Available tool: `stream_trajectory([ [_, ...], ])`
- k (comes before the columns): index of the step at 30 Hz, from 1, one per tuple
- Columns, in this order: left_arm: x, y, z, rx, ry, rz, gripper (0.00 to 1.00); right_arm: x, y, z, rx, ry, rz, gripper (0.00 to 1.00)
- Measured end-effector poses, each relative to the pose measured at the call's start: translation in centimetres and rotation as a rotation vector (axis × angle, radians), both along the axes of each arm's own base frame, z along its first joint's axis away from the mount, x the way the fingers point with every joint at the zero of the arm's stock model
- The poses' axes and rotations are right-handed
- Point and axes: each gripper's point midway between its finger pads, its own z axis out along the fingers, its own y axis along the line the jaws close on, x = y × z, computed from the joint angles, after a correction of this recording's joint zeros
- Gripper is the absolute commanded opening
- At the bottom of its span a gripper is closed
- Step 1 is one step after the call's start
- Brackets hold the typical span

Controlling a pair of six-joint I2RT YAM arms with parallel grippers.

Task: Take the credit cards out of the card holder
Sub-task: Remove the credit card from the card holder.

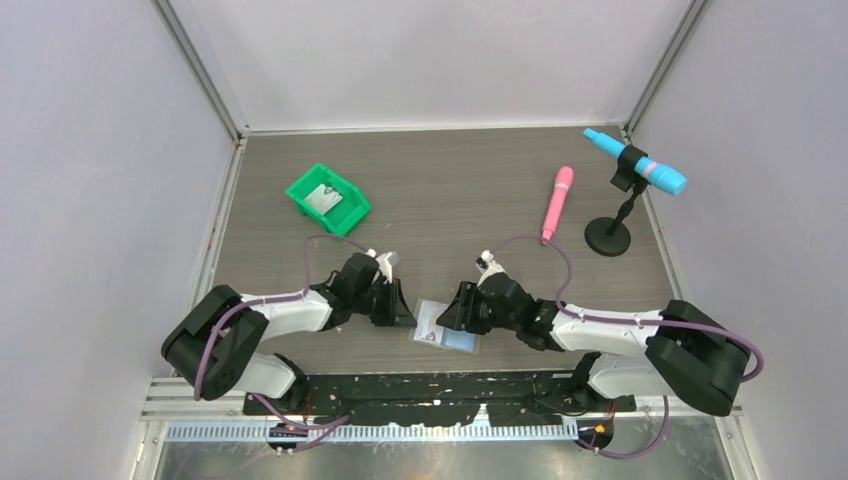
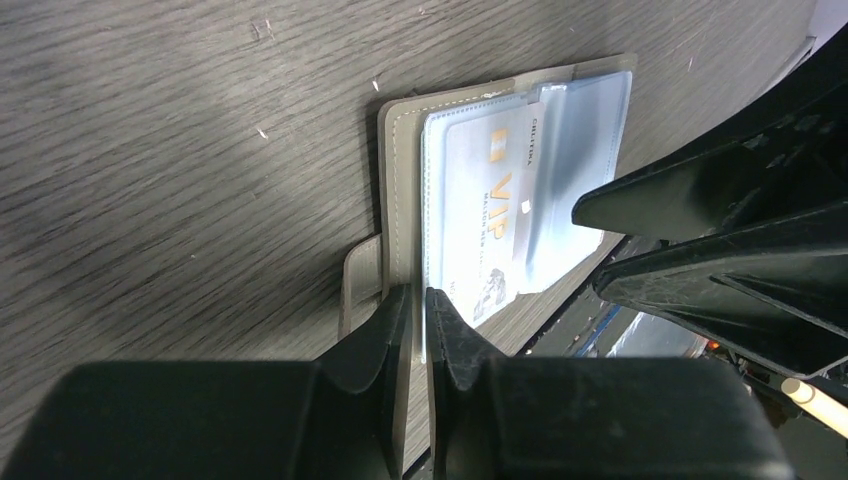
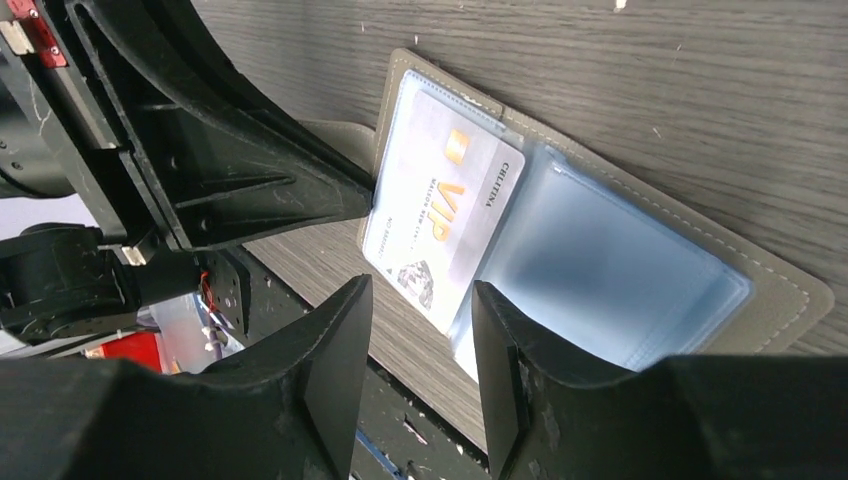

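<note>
The card holder lies open at the table's near edge, its grey-stitched cover down and its clear sleeves up. A white credit card with gold VIP lettering sits in a sleeve, and part of it sticks out. My left gripper is shut on the thin edge of the holder's sleeve beside the grey tab. My right gripper is open. Its fingertips straddle the near corner of the card without touching it.
A green bin at the back left holds a pale flat card. A pink microphone and a blue tool on a black stand are at the back right. The table's front edge and black rail lie just below the holder.
</note>
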Motion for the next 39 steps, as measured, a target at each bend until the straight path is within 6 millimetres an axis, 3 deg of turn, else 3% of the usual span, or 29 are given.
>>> stream_trajectory([
  [8,-0.1,0.0,-0.1,-0.007,0.0,0.008,0.1,0.7,0.8,-0.3,-0.019,0.012,-0.005,0.47],
  [39,-0.3,0.1,-0.2,-0.017,0.011,0.042,0.07,1.1,0.7,-2.3,-0.076,0.051,-0.042,0.42],
])
